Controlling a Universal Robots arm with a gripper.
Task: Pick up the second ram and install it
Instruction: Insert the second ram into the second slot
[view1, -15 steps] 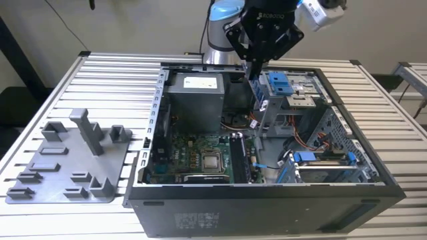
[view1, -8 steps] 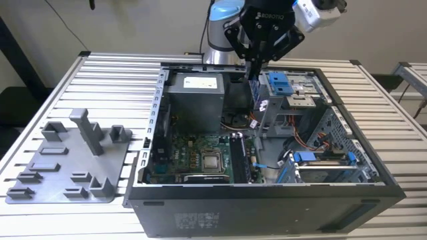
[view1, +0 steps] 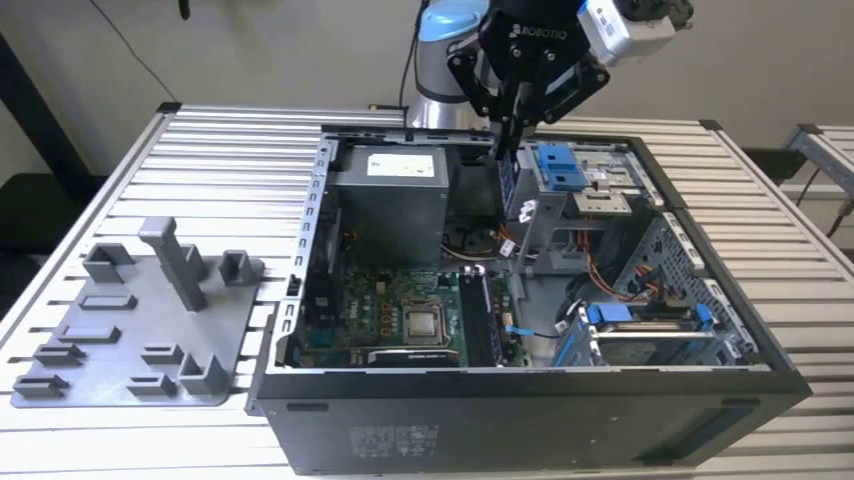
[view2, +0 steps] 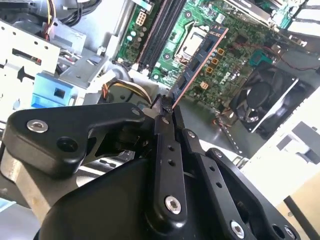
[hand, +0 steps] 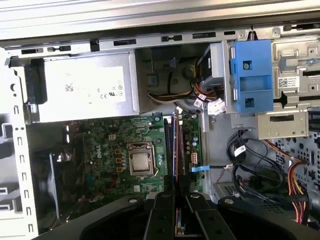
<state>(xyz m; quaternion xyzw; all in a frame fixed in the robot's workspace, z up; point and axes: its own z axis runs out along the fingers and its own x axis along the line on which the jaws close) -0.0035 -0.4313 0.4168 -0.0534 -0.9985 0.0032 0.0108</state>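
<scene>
My gripper (view1: 511, 125) hangs over the open computer case (view1: 307, 250), shut on the second ram (view1: 509, 185). The dark slim stick points down into the case, above the back of the motherboard. In the second wrist view the ram (view2: 200, 55) juts out from between the black fingers (view2: 165, 125) towards the board below. It sits edge-on between the fingers in the first wrist view (hand: 178, 222). The long memory slots (hand: 176, 145) lie beside the square silver processor (hand: 139, 161), well below the stick.
A grey holder plate (view1: 134, 330) with upright blocks lies at the exterior view's left of the case. Inside the case are the grey power supply (view1: 394, 190), blue drive brackets (view1: 561, 165), a black fan (view2: 265, 100) and cable bundles (hand: 250, 160).
</scene>
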